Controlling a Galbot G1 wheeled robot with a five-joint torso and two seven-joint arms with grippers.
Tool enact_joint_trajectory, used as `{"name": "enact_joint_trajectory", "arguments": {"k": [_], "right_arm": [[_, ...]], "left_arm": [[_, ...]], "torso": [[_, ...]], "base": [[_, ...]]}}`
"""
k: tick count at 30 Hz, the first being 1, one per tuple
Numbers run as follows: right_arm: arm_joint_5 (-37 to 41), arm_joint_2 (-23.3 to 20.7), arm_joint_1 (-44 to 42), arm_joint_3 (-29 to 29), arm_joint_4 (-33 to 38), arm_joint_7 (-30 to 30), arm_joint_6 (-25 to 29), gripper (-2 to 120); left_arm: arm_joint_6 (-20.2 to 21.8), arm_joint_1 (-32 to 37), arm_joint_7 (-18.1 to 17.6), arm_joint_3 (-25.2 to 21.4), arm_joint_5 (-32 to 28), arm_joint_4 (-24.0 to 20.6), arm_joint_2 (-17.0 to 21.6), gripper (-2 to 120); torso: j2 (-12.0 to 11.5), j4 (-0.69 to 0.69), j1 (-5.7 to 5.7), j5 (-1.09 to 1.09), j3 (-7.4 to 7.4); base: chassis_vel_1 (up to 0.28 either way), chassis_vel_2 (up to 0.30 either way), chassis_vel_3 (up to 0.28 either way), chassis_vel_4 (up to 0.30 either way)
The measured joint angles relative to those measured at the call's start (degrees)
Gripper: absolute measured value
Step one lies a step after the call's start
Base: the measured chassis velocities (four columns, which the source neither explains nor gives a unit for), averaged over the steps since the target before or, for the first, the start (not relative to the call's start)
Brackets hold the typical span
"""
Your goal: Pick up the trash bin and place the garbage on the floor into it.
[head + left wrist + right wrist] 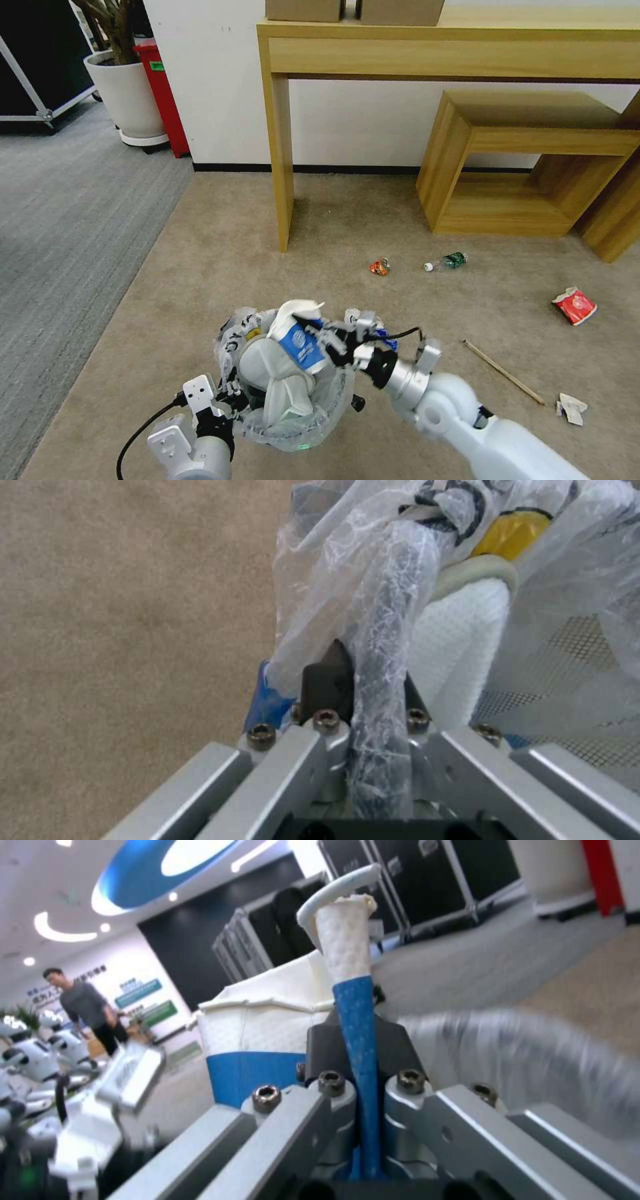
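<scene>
— Right wrist view: what does your right gripper point(360, 1060) hold?
— My jaws are clamped on a white-and-blue slipper point(298, 340), over the bin point(293, 427).
— And the left gripper point(363, 690)?
— Pinched on the bin's bagged rim, holding it above the carpet point(220, 267); another slipper point(467, 630) sits inside.
— What lies farther out?
— A bottle point(447, 262), an orange wrapper point(379, 267), a red packet point(574, 305), a stick point(503, 372) and a paper scrap point(572, 408), all on the carpet.
</scene>
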Motion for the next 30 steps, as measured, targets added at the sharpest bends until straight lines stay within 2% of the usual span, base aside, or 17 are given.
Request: {"name": "enact_joint_trajectory", "arguments": {"k": [5, 8, 9, 12, 14, 16, 17, 19, 20, 23, 24, 25, 26, 27, 28, 29, 30], "right_arm": [[-3.5, 0.3, -0.4, -1.8, -1.8, -0.4, 0.6, 1], [-6.8, -0.1, -1.4, -1.6, -2.9, -2.7, 1.6, 15], [-6.8, -0.1, -1.4, -1.6, -2.9, -2.7, 1.6, 15], [-8.0, -0.4, -1.8, -1.0, -3.2, -3.5, 1.8, 27], [-8.0, -0.4, -1.8, -0.9, -3.2, -3.5, 1.8, 31], [-7.6, -0.4, -1.7, -0.5, -3.1, -3.3, 1.7, 43], [-7.6, -0.4, -1.7, -0.5, -3.1, -3.3, 1.7, 43], [-7.1, -0.5, -1.5, 0.0, -3.2, -2.4, 1.6, 54], [-7.1, -0.5, -1.5, 0.0, -3.2, -2.4, 1.6, 54], [-6.9, -0.5, -1.1, 0.2, -3.4, -2.0, 1.6, 69], [-6.9, -0.5, -1.1, 0.2, -3.4, -2.0, 1.6, 69], [-6.5, -0.4, -1.0, 0.2, -3.5, -1.7, 1.5, 76], [-6.3, -0.4, -0.9, 0.3, -3.5, -1.5, 1.4, 76], [-5.9, -0.3, -0.7, 0.4, -3.5, -1.1, 1.4, 82], [-5.9, -0.3, -0.7, 0.4, -3.5, -1.1, 1.4, 82], [-5.7, -0.1, -0.6, 0.6, -3.5, -1.0, 1.3, 89], [-5.7, -0.1, -0.5, 0.7, -3.5, -0.9, 1.3, 90]], "left_arm": [[-0.2, 0.6, 0.1, -0.4, 0.0, -0.4, 0.0, 0], [-0.2, 0.9, 0.1, -0.4, 0.1, -0.4, -0.1, 0], [-0.2, 0.9, 0.1, -0.4, 0.1, -0.4, -0.1, 0], [-0.2, 0.9, 0.4, -0.2, 0.2, -0.2, -0.3, 0], [-0.2, 0.9, 0.4, -0.2, 0.3, -0.2, -0.3, 0], [-0.2, 0.9, 0.5, -0.1, 0.3, 0.0, -0.3, 0], [-0.2, 0.9, 0.5, -0.1, 0.3, 0.0, -0.3, 0], [-0.4, 1.0, 0.2, -0.3, 0.8, 0.0, -0.3, 0], [-0.4, 1.0, 0.2, -0.3, 0.8, 0.0, -0.3, 0], [-0.4, 1.2, 0.3, -0.2, 0.9, 0.1, -0.3, 0], [-0.4, 1.2, 0.3, -0.2, 0.9, 0.1, -0.3, 0], [-0.4, 1.2, 0.3, -0.2, 0.9, 0.2, -0.2, 0], [-0.4, 1.2, 0.3, -0.3, 0.9, 0.2, -0.2, 0], [-0.4, 1.2, 0.3, -0.3, 1.0, 0.2, -0.1, 0], [-0.4, 1.2, 0.3, -0.3, 1.0, 0.2, -0.1, 0], [-0.5, 1.2, 0.4, -0.3, 1.0, 0.3, 0.0, 0], [-0.5, 1.2, 0.4, -0.3, 1.0, 0.4, 0.0, 0]], "torso": [[0.0, 0.0, 0.0, 0.01, 0.0], [0.0, 0.0, 0.0, 0.01, 0.0], [0.0, 0.0, 0.0, 0.01, 0.0], [0.0, 0.0, 0.0, 0.02, 0.0], [0.0, 0.0, 0.0, 0.01, 0.0], [0.0, -0.01, -0.01, 0.01, 0.0], [0.0, -0.01, -0.01, 0.01, 0.0], [0.0, -0.01, 0.0, 0.03, 0.0], [0.0, -0.01, 0.0, 0.03, 0.0], [0.0, 0.0, 0.0, 0.01, 0.0], [0.0, 0.0, 0.0, 0.01, 0.0], [0.0, 0.0, 0.0, 0.01, 0.0], [0.0, 0.0, 0.0, 0.01, 0.0], [0.0, 0.0, 0.0, 0.01, 0.0], [0.0, 0.0, 0.0, 0.01, 0.0], [0.0, 0.0, 0.0, 0.01, 0.0], [0.0, 0.0, 0.0, 0.01, 0.0]], "base": [[0.0, 0.0, 0.0, 0.0], [0.0, 0.0, 0.0, 0.0], [0.0, 0.0, 0.0, 0.0], [0.0, 0.0, 0.0, 0.0], [0.0, 0.0, 0.0, 0.0], [0.0, 0.0, 0.0, 0.0], [0.0, 0.0, 0.0, 0.0], [0.0, 0.0, 0.0, 0.0], [0.0, 0.0, 0.0, 0.0], [0.0, 0.0, 0.0, 0.0], [0.0, 0.0, 0.0, 0.0], [0.0, 0.0, 0.0, 0.0], [0.0, 0.0, 0.0, 0.0], [0.0, 0.0, 0.0, 0.0], [0.0, 0.0, 0.0, 0.0], [0.0, 0.0, 0.0, 0.0], [0.0, 0.0, 0.0, 0.0]]}}
